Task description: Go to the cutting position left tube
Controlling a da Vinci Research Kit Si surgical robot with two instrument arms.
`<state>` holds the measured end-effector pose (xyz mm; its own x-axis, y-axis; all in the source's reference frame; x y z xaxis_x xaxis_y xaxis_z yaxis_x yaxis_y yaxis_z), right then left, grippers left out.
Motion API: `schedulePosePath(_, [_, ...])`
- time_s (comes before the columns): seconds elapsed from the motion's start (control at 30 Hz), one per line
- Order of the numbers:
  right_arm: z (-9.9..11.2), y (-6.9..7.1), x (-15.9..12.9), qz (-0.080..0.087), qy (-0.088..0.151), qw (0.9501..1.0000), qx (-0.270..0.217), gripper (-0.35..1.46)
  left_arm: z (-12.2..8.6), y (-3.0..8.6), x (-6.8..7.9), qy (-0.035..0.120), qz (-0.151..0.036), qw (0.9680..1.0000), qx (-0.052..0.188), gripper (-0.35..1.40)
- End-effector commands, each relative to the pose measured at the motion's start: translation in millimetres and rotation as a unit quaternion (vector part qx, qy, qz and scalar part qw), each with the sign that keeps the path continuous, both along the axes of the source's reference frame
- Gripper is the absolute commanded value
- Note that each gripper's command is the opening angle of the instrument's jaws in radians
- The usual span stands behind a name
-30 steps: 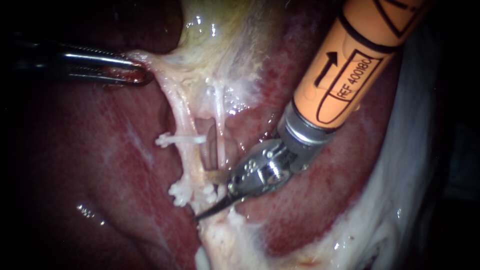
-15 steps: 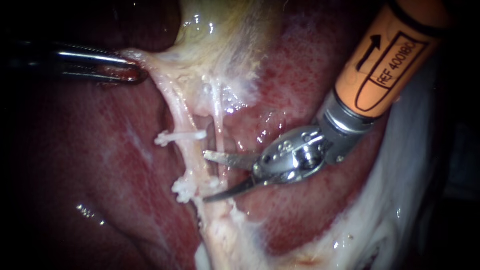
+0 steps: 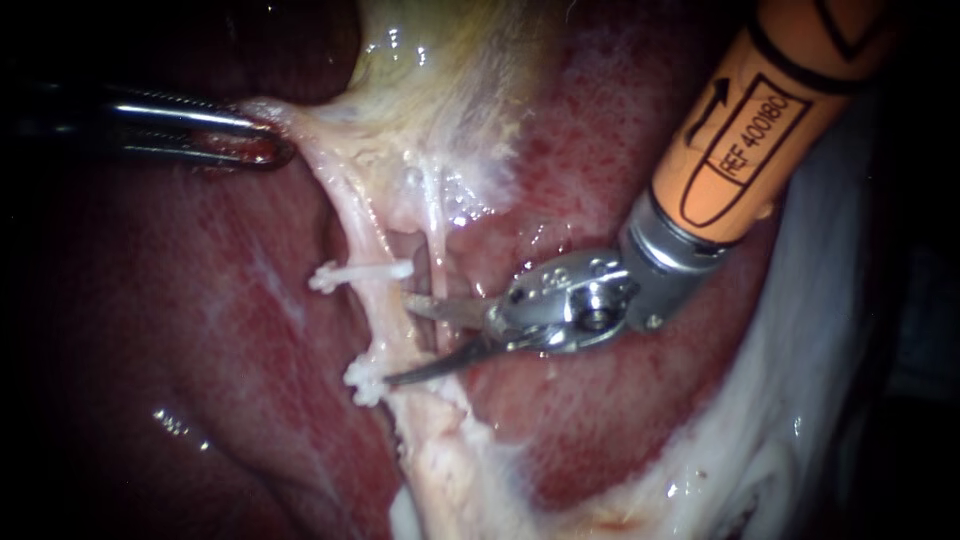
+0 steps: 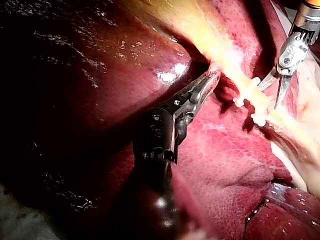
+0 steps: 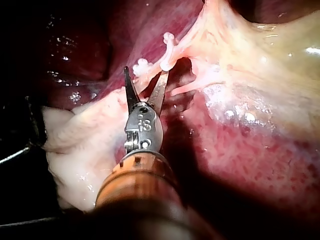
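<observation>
Pincer of right instrument (image 3: 399, 341) stands open, blades at the left tube (image 3: 372, 285) between its two clips (image 3: 345, 273).

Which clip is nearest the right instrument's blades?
The lower clip, endoscope view: right instrument's lower blade tip lies beside it; upper clip is farther.
</observation>
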<state>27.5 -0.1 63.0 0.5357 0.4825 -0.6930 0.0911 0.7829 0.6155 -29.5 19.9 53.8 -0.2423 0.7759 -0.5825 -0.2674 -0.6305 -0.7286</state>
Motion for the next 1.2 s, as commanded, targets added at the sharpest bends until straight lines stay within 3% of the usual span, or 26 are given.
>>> schedulePosePath(0.03, [0.1, 0.0, 0.2, -0.003, 0.008, 0.9999, 0.007, 1.33, 0.0, 0.0, 0.0, 0.000, 0.000, 1.0000, 0.000, -0.35])
schedulePosePath(0.2, [0.3, 0.1, 1.3, -0.010, 0.042, 0.9984, 0.035, 1.28, 0.0, 0.0, -0.1, 0.000, 0.000, 1.0000, 0.000, -0.35])
schedulePosePath(0.33, [0.5, 0.4, 2.7, -0.003, 0.059, 0.9972, 0.046, 1.25, 0.0, 0.0, -0.1, 0.000, 0.000, 1.0000, 0.000, -0.35])
schedulePosePath(0.8, [0.8, 0.9, 5.2, 0.015, 0.067, 0.9958, 0.060, 1.26, 0.0, 0.0, -0.2, 0.000, -0.001, 1.0000, 0.000, -0.35])
schedulePosePath(1.2, [-2.4, 0.0, 5.9, 0.013, 0.093, 0.9920, 0.085, 1.26, 0.0, 0.0, -0.1, 0.000, 0.000, 1.0000, 0.000, -0.35])
